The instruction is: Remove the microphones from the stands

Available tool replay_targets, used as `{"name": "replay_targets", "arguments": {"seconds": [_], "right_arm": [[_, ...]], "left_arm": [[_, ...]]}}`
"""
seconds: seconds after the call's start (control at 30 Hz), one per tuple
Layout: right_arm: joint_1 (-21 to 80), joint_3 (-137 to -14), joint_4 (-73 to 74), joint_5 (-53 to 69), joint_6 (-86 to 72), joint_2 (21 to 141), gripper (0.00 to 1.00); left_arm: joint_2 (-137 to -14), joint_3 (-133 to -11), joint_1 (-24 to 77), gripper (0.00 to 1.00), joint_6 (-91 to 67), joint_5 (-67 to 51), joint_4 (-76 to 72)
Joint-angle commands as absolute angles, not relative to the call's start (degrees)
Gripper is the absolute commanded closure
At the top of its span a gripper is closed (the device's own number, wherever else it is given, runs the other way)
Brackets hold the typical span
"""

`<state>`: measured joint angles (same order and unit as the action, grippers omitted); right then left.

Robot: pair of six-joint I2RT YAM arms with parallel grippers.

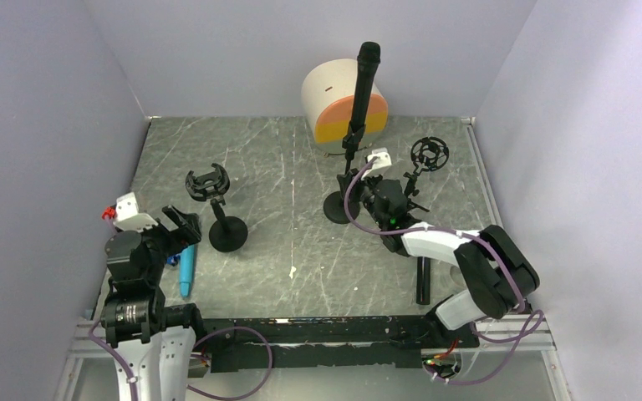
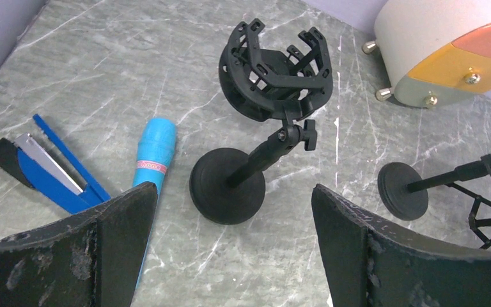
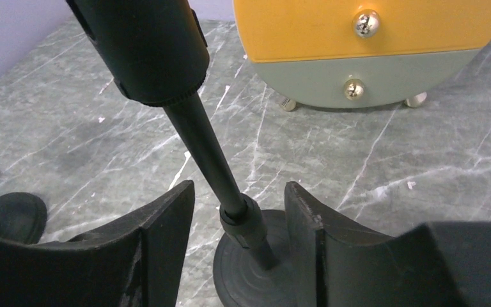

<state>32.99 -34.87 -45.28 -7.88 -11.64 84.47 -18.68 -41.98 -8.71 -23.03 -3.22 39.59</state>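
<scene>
A black microphone (image 1: 365, 79) stands upright in a clip on a thin black stand (image 1: 349, 159) with a round base (image 1: 335, 209), at the back middle of the table. In the right wrist view the microphone's body (image 3: 147, 45) fills the top left, and the stand's pole (image 3: 208, 147) runs down to the base (image 3: 243, 275). My right gripper (image 3: 240, 198) sits low around the pole's collar, one finger on each side, with a gap on both sides. My left gripper (image 2: 231, 187) is wide open and holds nothing, far to the left.
An empty shock-mount stand (image 2: 275, 70) stands in front of the left gripper, beside a blue microphone (image 2: 153, 153) and a blue tool (image 2: 45, 163). A round white-and-orange cabinet (image 1: 344, 104) is behind the stand. Another mount stand (image 1: 429, 154) and a lying black microphone (image 1: 423, 280) are at the right.
</scene>
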Motion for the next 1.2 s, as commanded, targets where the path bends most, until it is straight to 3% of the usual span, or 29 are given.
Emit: {"name": "replay_targets", "arguments": {"seconds": [0.0, 0.17, 0.27, 0.33, 0.7, 1.17], "right_arm": [[32.61, -35.02, -54.62, -4.85, -10.82, 85.20, 0.56], [32.66, -28.70, -66.43, -0.72, -9.98, 84.88, 0.79], [32.61, -27.86, -66.31, 1.47, -11.31, 84.23, 0.86], [32.70, -27.48, -65.48, 2.98, -12.22, 83.38, 0.88], [38.20, -22.38, -65.81, 3.52, -14.02, 77.83, 0.93], [60.02, -19.43, -65.92, -17.35, -12.45, 76.06, 0.92]], "left_arm": [[-19.06, -41.05, -9.23, 0.06, -19.61, -8.23, 33.57], [-18.79, -38.47, -9.23, 0.06, -20.85, -7.76, 27.72], [-19.63, -38.72, -9.25, 0.05, -26.33, -5.31, 25.77], [-20.84, -40.81, -9.23, 0.05, -25.18, -10.21, 24.75], [-26.88, -37.49, -9.23, 0.08, -32.52, -40.22, 1.90], [-30.39, -36.81, -6.06, 0.12, -29.64, -46.71, 4.79]]}}
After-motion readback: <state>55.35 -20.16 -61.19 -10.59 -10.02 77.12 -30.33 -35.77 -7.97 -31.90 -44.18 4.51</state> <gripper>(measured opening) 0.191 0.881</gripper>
